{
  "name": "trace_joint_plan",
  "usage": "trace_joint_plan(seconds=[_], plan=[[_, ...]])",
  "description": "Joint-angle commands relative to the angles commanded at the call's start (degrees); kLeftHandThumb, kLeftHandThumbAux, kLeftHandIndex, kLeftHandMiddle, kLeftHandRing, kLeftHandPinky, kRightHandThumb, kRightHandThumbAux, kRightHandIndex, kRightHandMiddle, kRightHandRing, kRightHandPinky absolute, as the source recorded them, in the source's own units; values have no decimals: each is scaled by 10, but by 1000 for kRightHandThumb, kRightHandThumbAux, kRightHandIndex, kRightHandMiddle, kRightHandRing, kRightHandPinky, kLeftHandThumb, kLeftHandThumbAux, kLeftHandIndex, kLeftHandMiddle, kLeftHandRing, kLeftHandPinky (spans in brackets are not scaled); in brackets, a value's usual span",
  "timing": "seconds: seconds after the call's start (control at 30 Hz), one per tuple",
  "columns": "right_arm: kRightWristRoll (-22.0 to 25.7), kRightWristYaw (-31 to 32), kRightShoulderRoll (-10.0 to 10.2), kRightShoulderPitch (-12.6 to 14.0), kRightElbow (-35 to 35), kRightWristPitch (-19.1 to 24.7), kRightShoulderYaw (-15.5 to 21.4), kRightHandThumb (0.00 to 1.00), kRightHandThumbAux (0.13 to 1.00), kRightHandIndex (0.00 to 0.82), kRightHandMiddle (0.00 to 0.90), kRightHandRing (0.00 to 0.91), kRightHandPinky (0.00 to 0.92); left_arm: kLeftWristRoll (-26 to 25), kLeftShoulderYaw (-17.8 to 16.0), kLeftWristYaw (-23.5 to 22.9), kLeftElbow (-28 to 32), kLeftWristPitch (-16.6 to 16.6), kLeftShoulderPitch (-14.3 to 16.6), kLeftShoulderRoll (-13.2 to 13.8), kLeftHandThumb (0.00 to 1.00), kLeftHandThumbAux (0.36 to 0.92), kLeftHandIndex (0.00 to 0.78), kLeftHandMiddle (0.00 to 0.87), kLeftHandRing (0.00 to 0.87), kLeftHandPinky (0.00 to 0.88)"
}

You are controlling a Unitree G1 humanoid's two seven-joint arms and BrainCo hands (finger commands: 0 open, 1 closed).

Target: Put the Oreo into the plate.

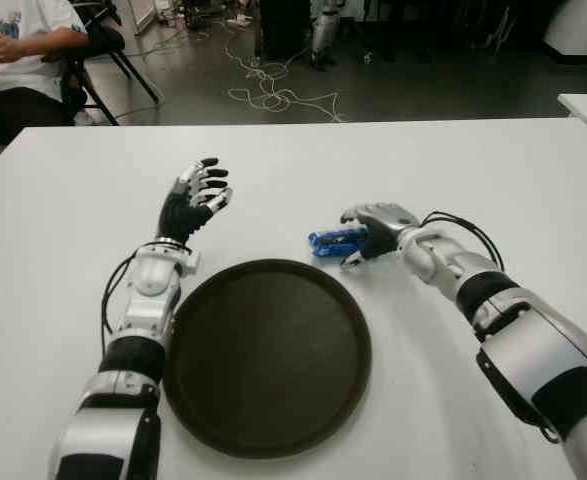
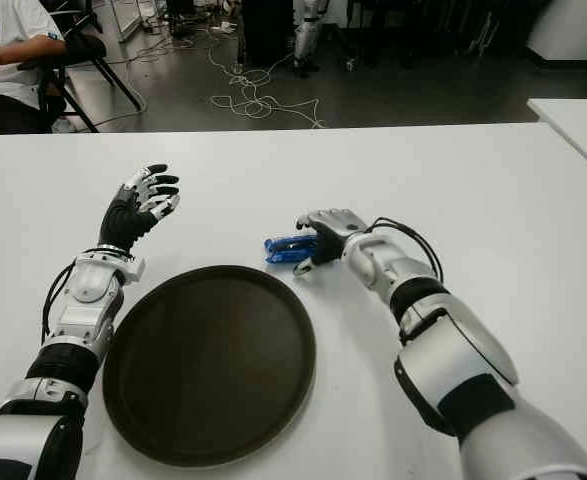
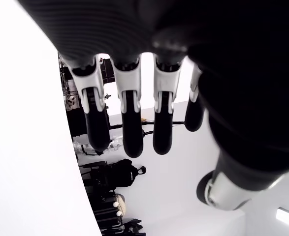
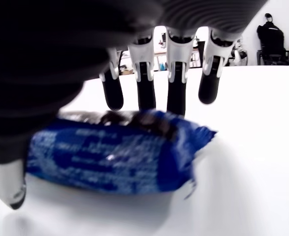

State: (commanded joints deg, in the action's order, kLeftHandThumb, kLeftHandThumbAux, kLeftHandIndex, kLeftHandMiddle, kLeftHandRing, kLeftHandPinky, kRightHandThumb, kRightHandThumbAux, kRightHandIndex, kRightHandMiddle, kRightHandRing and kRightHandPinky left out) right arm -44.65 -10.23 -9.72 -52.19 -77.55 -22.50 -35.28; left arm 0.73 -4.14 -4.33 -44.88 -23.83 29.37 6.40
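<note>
A: Where is the Oreo pack (image 1: 330,242) found?

B: On the white surface (image 1: 453,170), just beyond the plate (image 1: 266,356) rim, long axis lying crosswise, under the right hand (image 1: 373,232). Its fingers (image 4: 176,96) are draped over the pack's far side, thumb near; closure looks partial, no lift seen.

A: Left hand (image 1: 195,198)?

B: Held open, empty, well apart, left of the plate.

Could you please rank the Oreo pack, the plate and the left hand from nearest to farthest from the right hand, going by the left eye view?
1. Oreo pack: at the right hand's fingertips, on the table.
2. Plate: just nearer the robot, toward its left.
3. Left hand: open, raised on the far left beyond the plate's rim.
</note>
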Motion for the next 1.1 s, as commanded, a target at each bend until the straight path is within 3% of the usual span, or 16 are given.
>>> trace_joint_plan(seconds=[0.6, 0.83, 1.1], plan=[[4, -8, 10, 5, 1, -8, -4, 0, 531, 194, 203, 214, 209, -3, 1, -4, 9, 16, -2, 1, 237, 731, 186, 270, 256, 265], [6, -9, 14, 7, 1, -10, -3, 0, 542, 186, 198, 206, 202, -1, 4, -4, 6, 9, -1, 1, 251, 764, 203, 286, 263, 279], [5, -16, 15, 8, 1, -12, -3, 0, 567, 173, 205, 226, 243, -4, 4, -4, 2, 1, 0, 0, 215, 748, 188, 280, 263, 266]])
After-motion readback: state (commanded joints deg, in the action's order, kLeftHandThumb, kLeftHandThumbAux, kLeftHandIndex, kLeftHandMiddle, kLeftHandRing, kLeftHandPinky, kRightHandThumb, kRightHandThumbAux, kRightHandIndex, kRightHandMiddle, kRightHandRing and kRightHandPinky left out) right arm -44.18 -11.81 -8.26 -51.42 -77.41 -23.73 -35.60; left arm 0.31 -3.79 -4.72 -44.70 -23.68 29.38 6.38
